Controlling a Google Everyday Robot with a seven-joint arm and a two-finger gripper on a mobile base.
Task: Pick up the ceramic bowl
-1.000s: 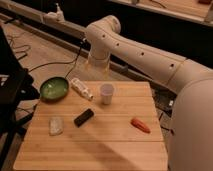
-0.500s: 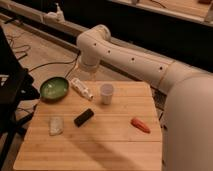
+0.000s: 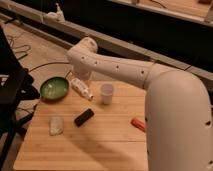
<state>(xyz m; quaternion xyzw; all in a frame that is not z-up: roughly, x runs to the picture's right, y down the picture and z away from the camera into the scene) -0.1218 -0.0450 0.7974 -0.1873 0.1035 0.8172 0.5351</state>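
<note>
The ceramic bowl [image 3: 54,88] is round, shallow and glossy green with a darker rim. It sits at the far left corner of the wooden table [image 3: 100,150]. My white arm [image 3: 120,70] reaches in from the right and bends down at the table's far edge. My gripper [image 3: 76,76] is at the arm's lower end, just right of the bowl and above the table edge, mostly hidden by the wrist.
A clear plastic bottle [image 3: 82,89] lies beside the bowl. A small white cup [image 3: 106,93] stands right of it. A black block [image 3: 84,117], a pale crumpled packet [image 3: 56,125] and an orange-red object [image 3: 138,124] lie nearer. Cables run across the floor at left.
My arm has swung left across the far side of the table, bringing its lower end closer to the green bowl. The objects on the table have not moved.
</note>
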